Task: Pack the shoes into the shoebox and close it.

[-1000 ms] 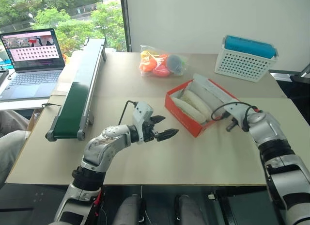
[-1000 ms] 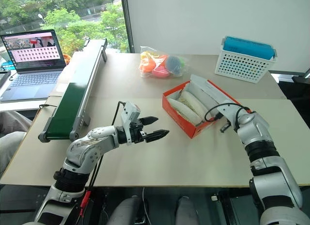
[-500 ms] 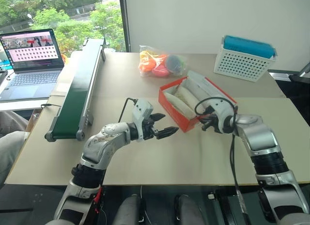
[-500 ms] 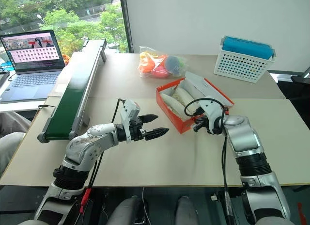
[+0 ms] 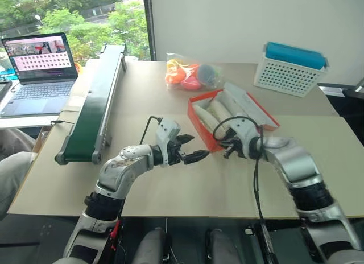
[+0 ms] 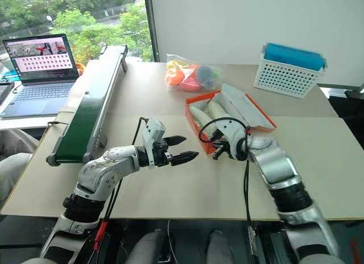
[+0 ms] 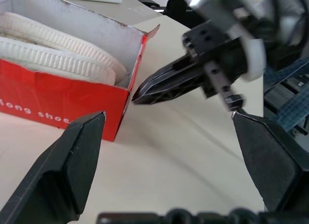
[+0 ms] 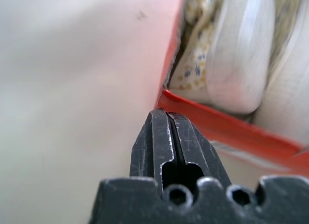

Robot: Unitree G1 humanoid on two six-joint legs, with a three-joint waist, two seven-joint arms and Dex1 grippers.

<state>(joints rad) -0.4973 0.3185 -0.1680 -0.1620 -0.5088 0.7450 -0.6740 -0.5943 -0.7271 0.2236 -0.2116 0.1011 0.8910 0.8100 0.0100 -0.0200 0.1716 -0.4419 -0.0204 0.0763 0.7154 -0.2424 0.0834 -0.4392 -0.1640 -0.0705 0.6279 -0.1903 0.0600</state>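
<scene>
Shoebox [image 5: 211,123], red-orange, lies open on the table [image 5: 170,184] at about one o'clock from centre, both cream shoes [image 5: 219,112] lying side by side inside it; its lid [image 5: 250,107] is folded back toward three o'clock. Right gripper [image 5: 226,152], fingers pressed together, has its tips at the box's near corner; whether they touch it cannot be told. Left gripper [image 5: 196,156], fingers spread wide and holding nothing, hovers over bare table at nine o'clock from the right gripper. Bag of colourful toys [image 5: 190,74] sits at twelve o'clock beyond the box, white basket [image 5: 289,73] at two o'clock.
</scene>
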